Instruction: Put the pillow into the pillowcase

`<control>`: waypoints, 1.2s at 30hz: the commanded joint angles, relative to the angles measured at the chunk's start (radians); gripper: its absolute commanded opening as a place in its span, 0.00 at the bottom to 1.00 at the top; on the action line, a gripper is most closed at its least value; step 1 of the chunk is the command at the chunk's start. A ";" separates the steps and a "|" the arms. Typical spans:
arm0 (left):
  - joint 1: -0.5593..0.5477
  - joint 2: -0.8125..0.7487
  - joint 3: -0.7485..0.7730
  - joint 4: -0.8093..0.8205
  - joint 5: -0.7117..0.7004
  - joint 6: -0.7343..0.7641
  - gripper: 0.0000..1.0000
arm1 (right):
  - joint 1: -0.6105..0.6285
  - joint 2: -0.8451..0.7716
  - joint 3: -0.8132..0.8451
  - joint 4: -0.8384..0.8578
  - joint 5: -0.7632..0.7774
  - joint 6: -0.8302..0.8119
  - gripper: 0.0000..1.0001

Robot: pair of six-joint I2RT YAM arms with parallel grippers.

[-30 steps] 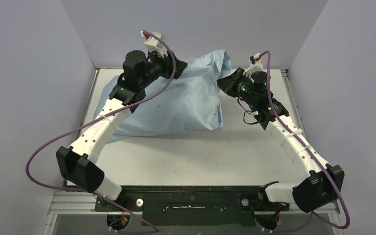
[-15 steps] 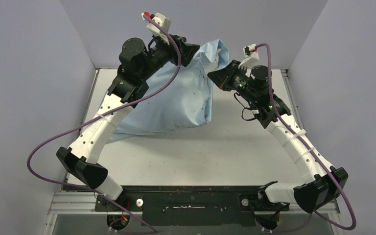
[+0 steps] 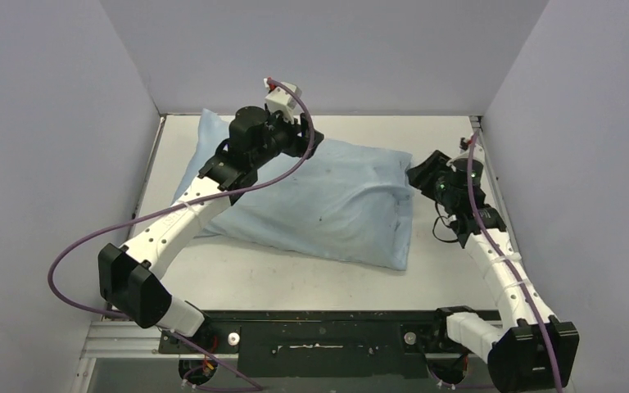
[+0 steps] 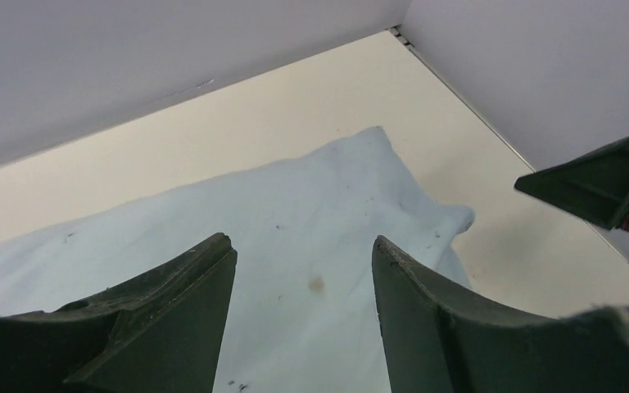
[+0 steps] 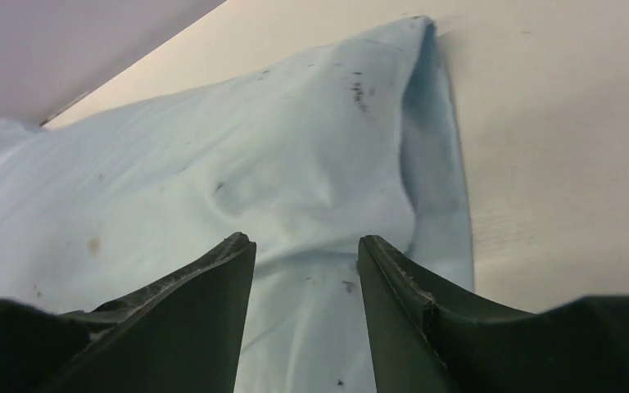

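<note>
- Blue cloth is covering much of the desk (image 3: 295, 278): the pillowcase (image 3: 328, 205) is lying plump and rounded, running slantwise from the far-left corner toward the right edge.
- No off-white fabric is showing in any of the 3 views. Going by how full the pillowcase looks, the pillow is probably sitting wholly inside it, though I cannot see it directly.
- The left tool (image 4: 303, 246) is hanging over the far long side of the pillowcase. Its 2 fingers (image 4: 172, 311) are standing apart with nothing between them, and only blue cloth is showing through the gap.
- The right tool (image 5: 305, 241) is hovering just over the end nearest the right edge, also spread wide and gripping nothing.
- At that right end a thinner, flatter flap (image 5: 446, 164) is trailing onto the desk. Whether this is the open mouth I cannot tell.
- The stuffing step is looking finished, so the work seems to be reaching its closing stage, with neither tool holding the cloth.
- The next move is calling for a check that no pillow corner is poking out at the mouth. If 1 is, a tool should pinch the hem and draw it over.
- Otherwise both arms should lift clear without snagging the limp fabric.
</note>
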 commanded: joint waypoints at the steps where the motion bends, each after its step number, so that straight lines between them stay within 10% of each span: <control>1: -0.013 -0.067 -0.041 0.073 -0.037 -0.010 0.59 | -0.204 0.020 -0.058 0.140 -0.205 -0.024 0.48; 13: -0.220 0.149 -0.001 0.193 -0.243 0.054 0.59 | -0.466 0.417 -0.099 0.461 -0.573 0.072 0.34; 36: -0.464 0.393 0.054 0.176 -0.372 0.260 0.61 | -0.283 0.716 -0.368 1.438 -0.875 0.581 0.23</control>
